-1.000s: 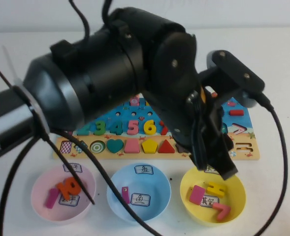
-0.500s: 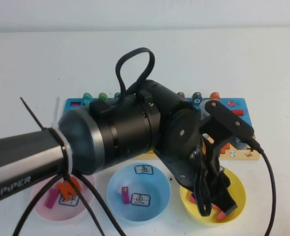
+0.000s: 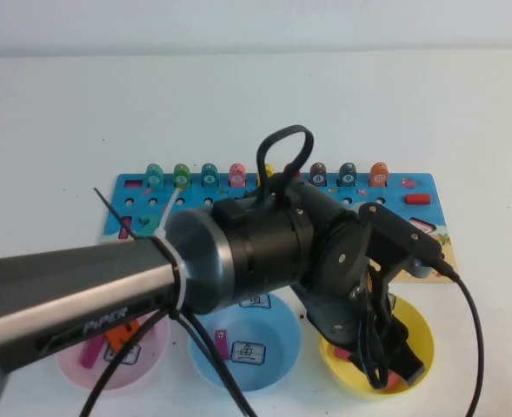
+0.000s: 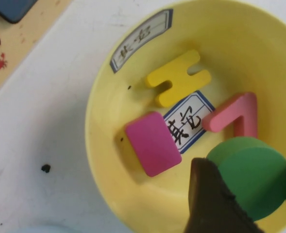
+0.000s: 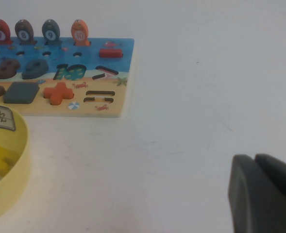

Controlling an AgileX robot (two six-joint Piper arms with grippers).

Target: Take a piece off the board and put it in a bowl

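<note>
The green disc (image 4: 252, 176) is clamped between the fingers of the left gripper (image 4: 249, 194) and is held inside the yellow bowl (image 4: 104, 160), just above its floor, beside the pink angle piece (image 4: 232, 116). A magenta block (image 4: 152, 143) and a yellow piece (image 4: 178, 83) lie toward ten o'clock of the disc. Since half a second ago, the left gripper (image 3: 386, 360) is seen lowered deeper into the bowl (image 3: 421, 326), and more of the board (image 3: 412, 187) is uncovered. The right gripper (image 5: 264, 194) is parked over bare table (image 5: 191, 97), away from the board; its fingers are pressed together.
</note>
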